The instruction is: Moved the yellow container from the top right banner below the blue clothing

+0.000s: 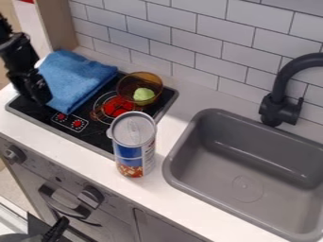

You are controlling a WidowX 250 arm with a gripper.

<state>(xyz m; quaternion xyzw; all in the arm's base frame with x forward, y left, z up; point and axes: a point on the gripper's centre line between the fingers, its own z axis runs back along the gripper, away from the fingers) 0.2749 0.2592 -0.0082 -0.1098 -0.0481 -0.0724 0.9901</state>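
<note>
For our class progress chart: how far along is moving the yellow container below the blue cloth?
Nothing looks done: the yellow container sits at the back right of the stove. It isn't in hand; the gripper is apart from it, by the blue cloth. Grasping it and setting it below the cloth are left.

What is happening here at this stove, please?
The robot's gripper is at the left side of the stove, next to the blue cloth, and I see nothing held in it. The yellow bowl, with a green thing inside, is at the stove's back right, not yet below the cloth. A can stands between stove and sink.
</note>
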